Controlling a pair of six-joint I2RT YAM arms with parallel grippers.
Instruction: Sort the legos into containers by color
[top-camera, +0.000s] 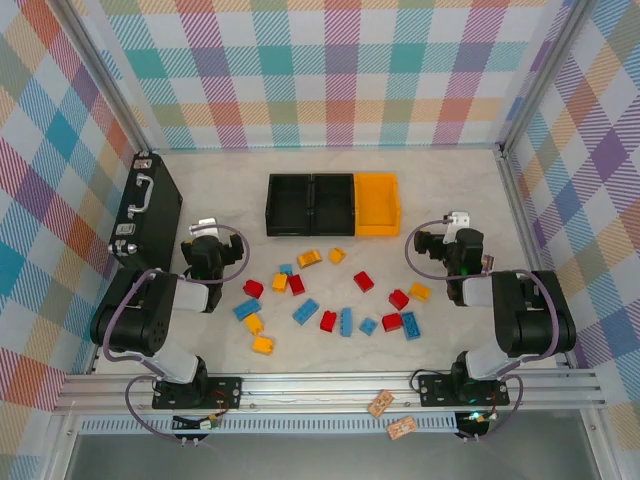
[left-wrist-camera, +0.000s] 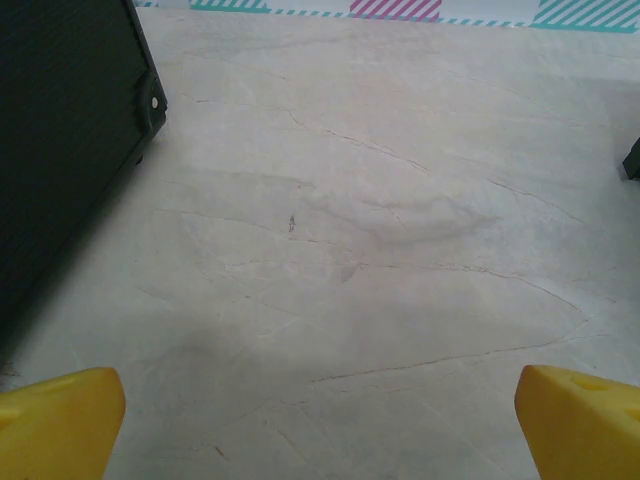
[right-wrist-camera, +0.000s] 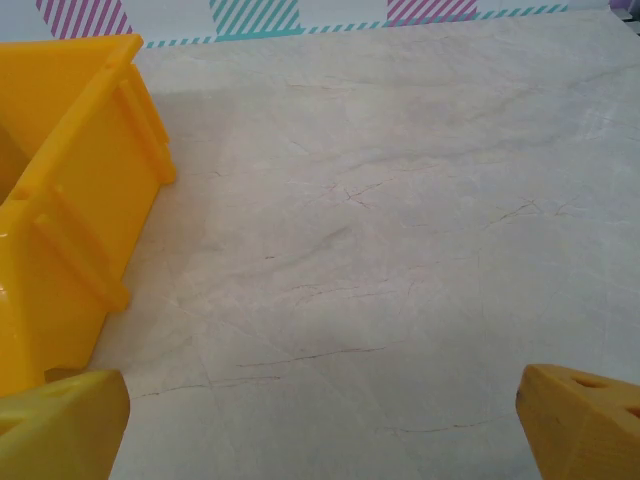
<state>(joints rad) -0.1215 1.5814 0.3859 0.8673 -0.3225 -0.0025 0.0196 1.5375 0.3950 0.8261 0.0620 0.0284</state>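
Observation:
Red, blue and yellow-orange legos (top-camera: 328, 320) lie scattered over the middle of the table, in front of the containers. The containers stand in a row at the back: two black bins (top-camera: 290, 203) and one orange-yellow bin (top-camera: 378, 203). My left gripper (top-camera: 205, 232) sits left of the legos, open over bare table; its yellow fingertips (left-wrist-camera: 60, 420) stand far apart with nothing between them. My right gripper (top-camera: 443, 236) is right of the legos, also open and holding nothing. In the right wrist view the orange-yellow bin (right-wrist-camera: 70, 180) stands to the left of the open gripper (right-wrist-camera: 320, 430).
A black briefcase (top-camera: 145, 205) with metal latches lies at the back left, close beside the left gripper, its side (left-wrist-camera: 60, 130) along the left of the wrist view. Metal frame posts and checked walls enclose the table. Two small tags (top-camera: 380, 403) lie on the front rail.

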